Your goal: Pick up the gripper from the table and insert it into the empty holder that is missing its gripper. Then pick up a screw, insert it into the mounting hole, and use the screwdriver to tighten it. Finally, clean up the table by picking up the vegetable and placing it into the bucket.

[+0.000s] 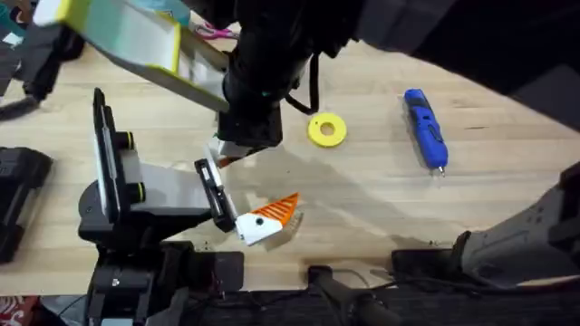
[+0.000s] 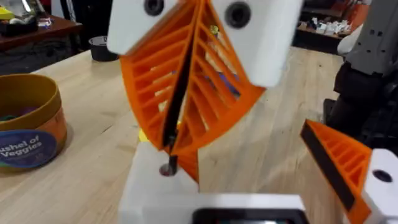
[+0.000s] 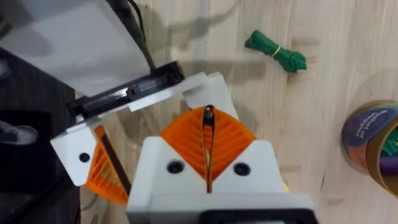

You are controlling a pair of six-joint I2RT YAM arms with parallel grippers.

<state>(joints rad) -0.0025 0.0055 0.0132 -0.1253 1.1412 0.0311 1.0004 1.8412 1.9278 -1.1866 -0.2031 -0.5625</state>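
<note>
Fingers (image 3: 186, 140) of the right gripper (image 3: 208, 113) are pressed together on a thin dark pin, apparently a screw (image 2: 169, 167), whose lower end touches the holder (image 2: 149, 186); the holder is the white mount on one side of the left gripper (image 2: 242, 155), which stands spread wide, its other mount carrying an orange ribbed finger (image 2: 339, 162) well apart from the holder; a sliver of orange (image 2: 189, 167) shows just behind the holder, and it is the finger piece, already in the holder; the yellow ring (image 1: 326, 129) lies on the table (image 1: 381, 199) to the right of the holder in the overhead view, and the screwdriver (image 1: 426, 127) lies flat farther right of the holder, beyond the ring, untouched; the vegetable (image 3: 277, 51) lies on the bare wood near the holder, touching nothing else; the bucket (image 2: 28, 124) stands upright well apart from the holder, with green toy pieces inside it.
</note>
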